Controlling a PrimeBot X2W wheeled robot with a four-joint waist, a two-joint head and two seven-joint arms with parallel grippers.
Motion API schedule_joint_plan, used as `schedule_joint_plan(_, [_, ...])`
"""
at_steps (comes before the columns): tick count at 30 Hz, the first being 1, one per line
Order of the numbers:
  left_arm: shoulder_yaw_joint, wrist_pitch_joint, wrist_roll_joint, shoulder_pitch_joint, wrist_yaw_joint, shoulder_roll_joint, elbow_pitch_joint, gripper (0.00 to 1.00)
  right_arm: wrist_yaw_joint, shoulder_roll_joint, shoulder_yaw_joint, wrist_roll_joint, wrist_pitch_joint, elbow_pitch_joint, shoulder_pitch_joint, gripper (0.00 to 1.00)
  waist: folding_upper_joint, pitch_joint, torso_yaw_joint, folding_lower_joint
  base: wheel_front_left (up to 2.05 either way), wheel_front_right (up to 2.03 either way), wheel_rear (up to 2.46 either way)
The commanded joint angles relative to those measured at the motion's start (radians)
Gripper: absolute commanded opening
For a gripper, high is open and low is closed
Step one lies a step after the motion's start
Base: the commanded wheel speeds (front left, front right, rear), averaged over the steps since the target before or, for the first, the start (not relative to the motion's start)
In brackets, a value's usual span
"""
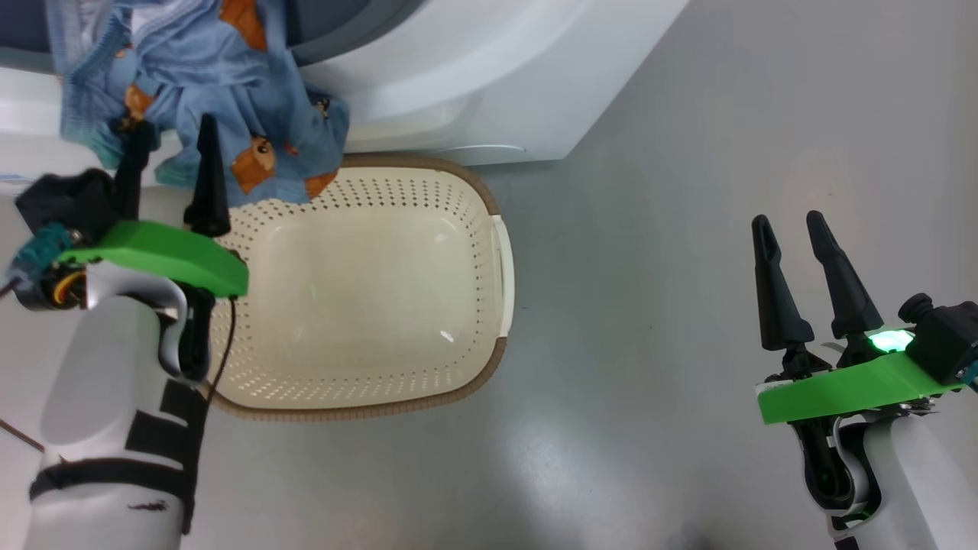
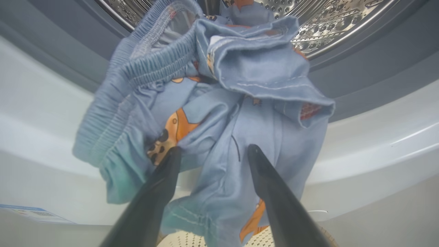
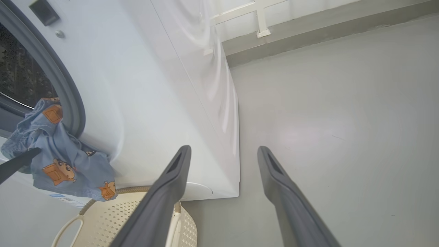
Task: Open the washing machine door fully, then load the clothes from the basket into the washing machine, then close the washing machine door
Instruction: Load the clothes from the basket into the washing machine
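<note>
The clothes, light blue with orange cartoon figures, hang over the lower lip of the washing machine opening, partly in the steel drum and partly dangling above the basket. The cream basket holds nothing and stands against the machine's front. My left gripper is open, its fingertips at the hanging clothes, with fabric lying between the spread fingers. My right gripper is open over the bare floor, well right of the basket. The washing machine door is out of view.
Grey floor stretches right of the basket. The grey gasket rings the drum. A blue label sticker sits on the machine's front. The machine's white side panel runs back towards a wall base.
</note>
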Motion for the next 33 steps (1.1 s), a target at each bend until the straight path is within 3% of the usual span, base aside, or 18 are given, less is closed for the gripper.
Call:
schedule_joint_plan(1, [0.025,-0.006,-0.004,-0.011,-0.002,0.048,-0.010,1.00,0.008,0.001,0.024,-0.010,-0.008,-0.025,-0.002,1.00,0.0000,0.007,-0.008,0.0000,0.00,0.00,0.00])
schedule_joint_plan(10, [0.005,-0.006,0.022,-0.101,-0.002,0.070,0.129,1.00,0.008,0.016,0.043,-0.009,-0.008,-0.021,-0.022,1.00,0.0000,0.022,-0.043,0.0000,0.00,0.00,0.00])
schedule_joint_plan(20, [-0.076,-0.006,-0.034,-0.158,-0.002,0.094,0.166,1.00,0.008,0.027,0.054,-0.008,-0.008,-0.026,-0.030,1.00,0.0000,0.036,-0.064,0.0000,0.00,0.00,0.00])
schedule_joint_plan(21, [-0.082,-0.006,-0.042,-0.163,-0.002,0.098,0.169,0.96,0.008,0.028,0.056,-0.008,-0.008,-0.026,-0.031,1.00,0.0000,0.036,-0.066,0.0000,0.00,0.00,0.00])
schedule_joint_plan(22, [-0.088,-0.006,-0.051,-0.167,-0.002,0.102,0.170,0.65,0.008,0.028,0.057,-0.007,-0.008,-0.026,-0.032,1.00,0.0000,0.037,-0.068,0.0000,0.00,0.00,0.00])
schedule_joint_plan(23, [-0.089,-0.006,-0.064,-0.172,-0.002,0.105,0.171,0.40,0.008,0.029,0.057,-0.008,-0.008,-0.026,-0.033,1.00,0.0000,0.038,-0.069,0.0000,0.00,0.00,0.00])
schedule_joint_plan(24, [-0.089,-0.006,-0.082,-0.176,-0.002,0.106,0.172,0.05,0.008,0.030,0.057,-0.008,-0.008,-0.027,-0.034,1.00,0.0000,0.039,-0.070,0.0000,0.00,0.00,0.00])
schedule_joint_plan(25, [-0.088,-0.006,-0.099,-0.179,-0.002,0.107,0.172,0.00,0.008,0.030,0.057,-0.008,-0.008,-0.027,-0.035,1.00,0.0000,0.039,-0.071,0.0000,0.00,0.00,0.00])
schedule_joint_plan(33, [-0.080,-0.006,-0.149,-0.170,-0.002,0.123,0.164,0.00,0.008,0.034,0.042,-0.011,-0.008,-0.029,-0.030,1.00,0.0000,0.031,-0.062,0.0000,0.00,0.00,0.00])
